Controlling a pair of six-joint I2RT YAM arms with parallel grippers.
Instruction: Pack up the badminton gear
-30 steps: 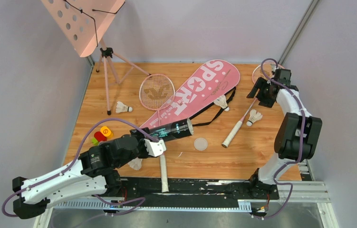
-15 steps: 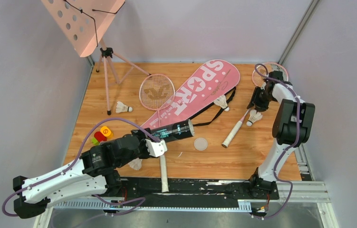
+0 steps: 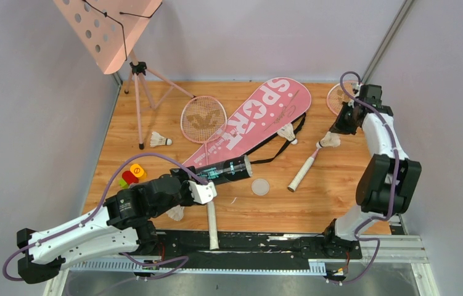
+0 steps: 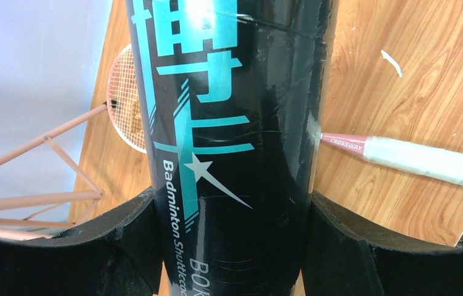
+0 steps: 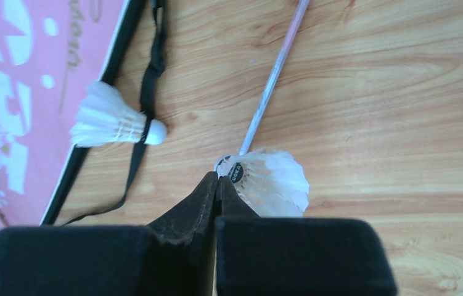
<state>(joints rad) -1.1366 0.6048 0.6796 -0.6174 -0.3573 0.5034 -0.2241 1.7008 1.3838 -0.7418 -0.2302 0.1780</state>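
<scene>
Presently little is packed: left gripper point(image 4: 232, 213) is clasping the black tube point(image 4: 235, 92) between its jaws; right gripper point(image 5: 217, 185), jaws pressing together, is holding a shuttlecock point(image 5: 272, 179) at its tips; rackets point(image 3: 204, 120), racket bag point(image 3: 259, 114) and second shuttlecock point(image 5: 108, 123) are lying beyond, unpacked.

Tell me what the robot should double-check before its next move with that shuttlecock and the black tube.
1. Left gripper clamped on the black tube: ok, a finger presses each side.
2. Right gripper closed: ok, its tips meet.
3. Shuttlecock actually pinched: ok, the closed tips hold it off the table.
4. Shuttlecock free of the racket shaft: ok, it is held up above the shaft.
5. Tube open to take it: cannot tell; a round cap lies on the table beside the tube.
</scene>
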